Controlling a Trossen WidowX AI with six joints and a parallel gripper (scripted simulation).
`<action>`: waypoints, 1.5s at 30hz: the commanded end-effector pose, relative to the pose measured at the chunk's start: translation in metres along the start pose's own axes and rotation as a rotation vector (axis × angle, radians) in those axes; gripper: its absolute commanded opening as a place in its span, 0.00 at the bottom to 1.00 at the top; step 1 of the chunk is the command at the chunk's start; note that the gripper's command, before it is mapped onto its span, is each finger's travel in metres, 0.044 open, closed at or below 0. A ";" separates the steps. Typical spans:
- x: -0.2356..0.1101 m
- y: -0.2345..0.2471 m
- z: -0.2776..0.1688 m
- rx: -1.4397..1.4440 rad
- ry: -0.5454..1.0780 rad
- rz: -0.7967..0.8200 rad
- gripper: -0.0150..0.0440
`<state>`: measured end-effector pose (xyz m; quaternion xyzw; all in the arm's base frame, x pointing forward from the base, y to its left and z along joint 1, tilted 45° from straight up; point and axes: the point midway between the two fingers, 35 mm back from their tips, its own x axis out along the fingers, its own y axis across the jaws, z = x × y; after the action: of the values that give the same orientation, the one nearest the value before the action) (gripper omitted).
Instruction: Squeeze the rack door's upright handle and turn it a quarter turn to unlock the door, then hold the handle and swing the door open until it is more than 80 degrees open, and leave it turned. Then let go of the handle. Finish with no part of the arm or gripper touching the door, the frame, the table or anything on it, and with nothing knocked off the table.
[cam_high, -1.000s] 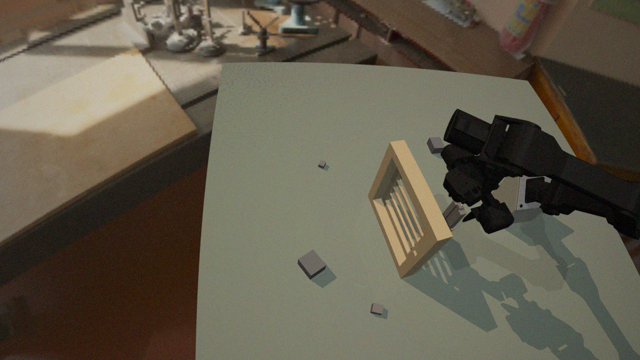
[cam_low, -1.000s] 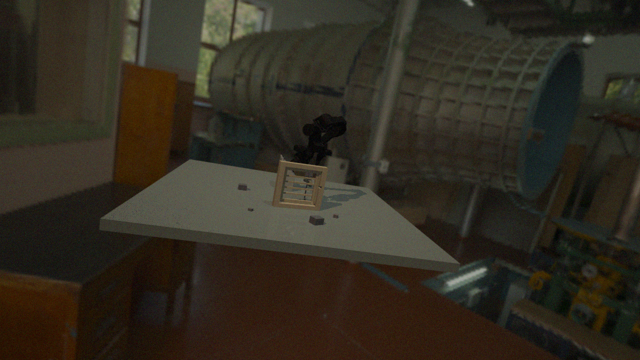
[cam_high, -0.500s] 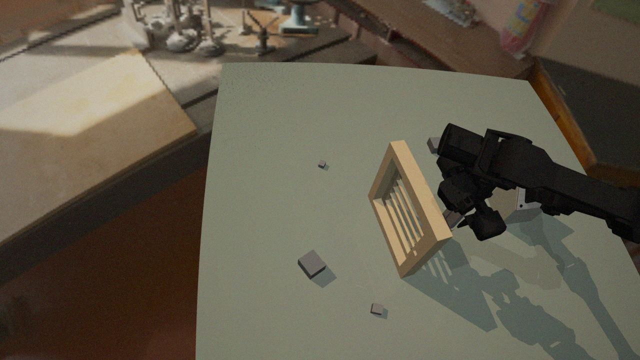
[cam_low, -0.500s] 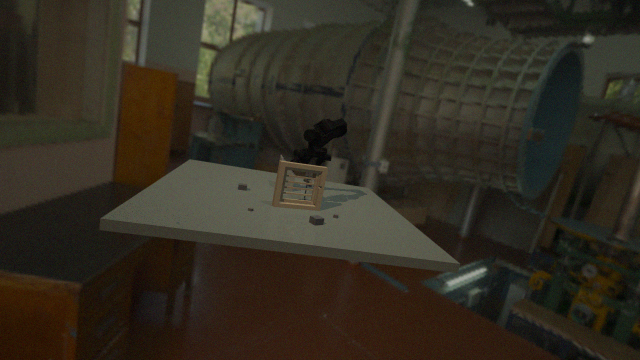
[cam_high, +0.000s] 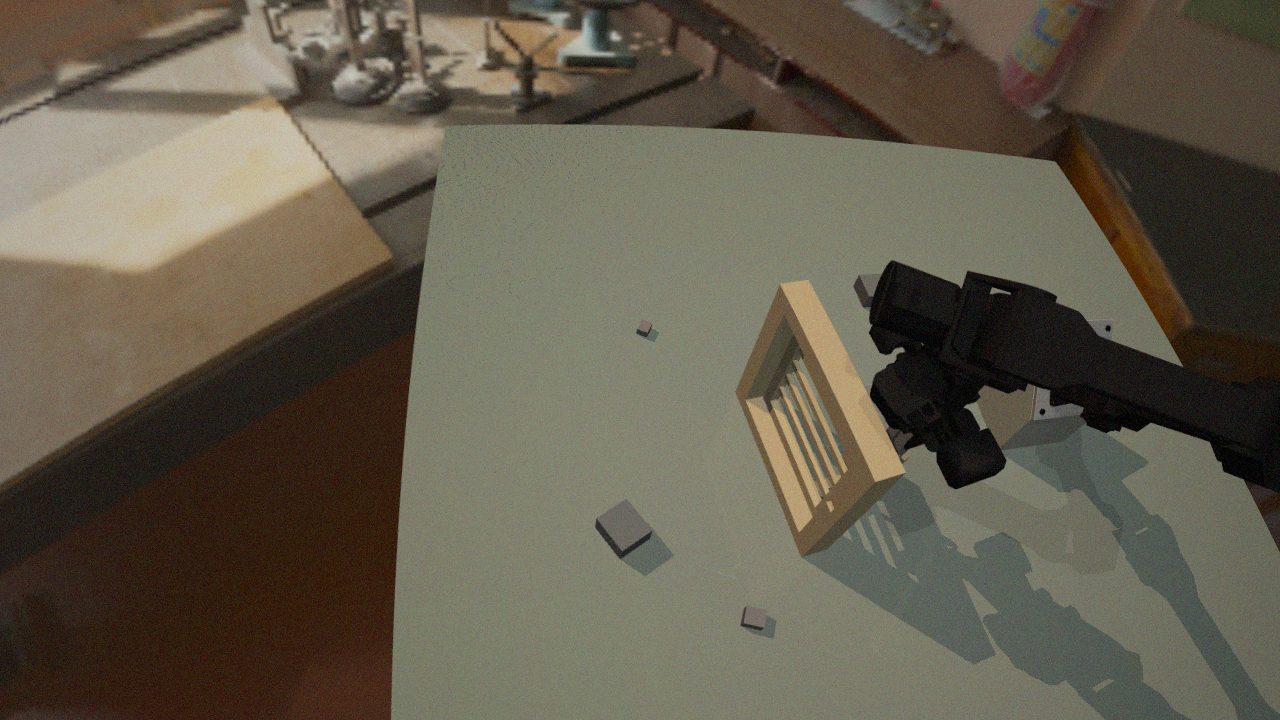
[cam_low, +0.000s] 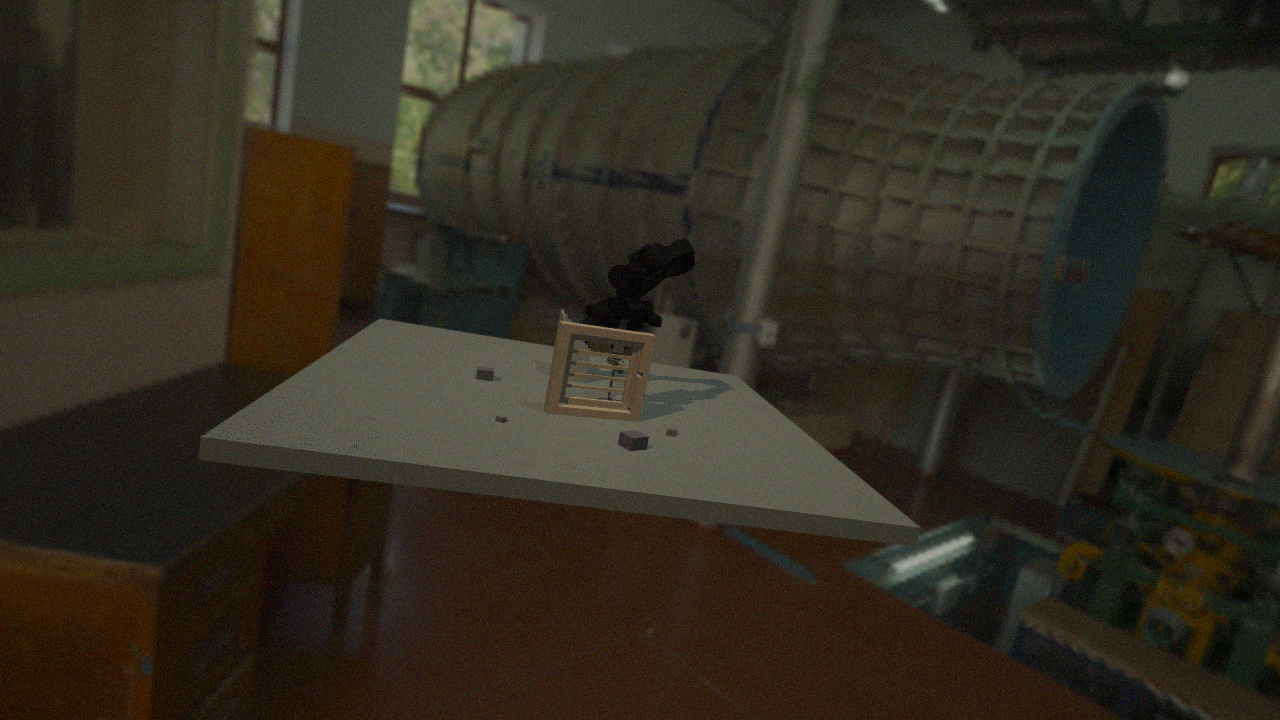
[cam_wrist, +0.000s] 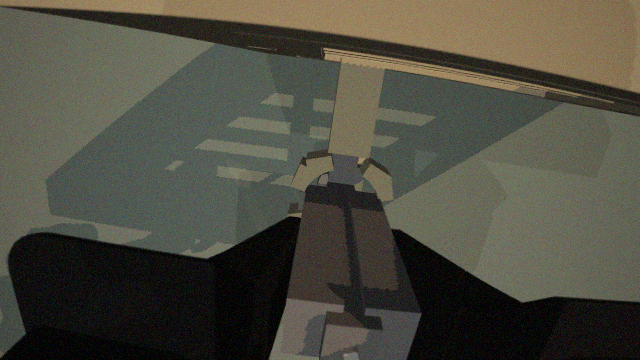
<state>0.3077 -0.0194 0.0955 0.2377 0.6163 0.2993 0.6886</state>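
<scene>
The tan wooden rack frame (cam_high: 839, 376) (cam_low: 556, 367) (cam_wrist: 350, 20) stands upright on the table. No opening gap shows at its slatted door, though its handle side is largely hidden. The grey-brown handle (cam_wrist: 325, 240) is on the arm's side of the frame, beyond a pale bar (cam_wrist: 355, 110) that reaches out from the rack. My gripper (cam_wrist: 342, 236) (cam_high: 911, 438) is shut on the handle, with a black finger against each side. In the top view the wrist covers most of the handle; in the exterior view the gripper is behind the frame.
A larger grey block (cam_high: 623, 526) (cam_low: 632, 439) and two small ones (cam_high: 644, 327) (cam_high: 753, 617) lie on the far side of the frame from the arm. Another grey block (cam_high: 865, 289) (cam_low: 484, 372) lies beside the frame's end, near the arm. A pale box (cam_high: 1002, 411) stands beneath the arm.
</scene>
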 end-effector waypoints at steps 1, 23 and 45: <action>0.001 0.000 -0.001 0.006 0.002 0.001 0.36; 0.001 0.000 -0.001 -0.511 0.002 0.001 0.28; 0.001 0.000 -0.001 -1.595 0.001 0.002 0.28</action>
<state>0.3069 -0.0187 0.0955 -0.2593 0.2794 0.6263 0.6801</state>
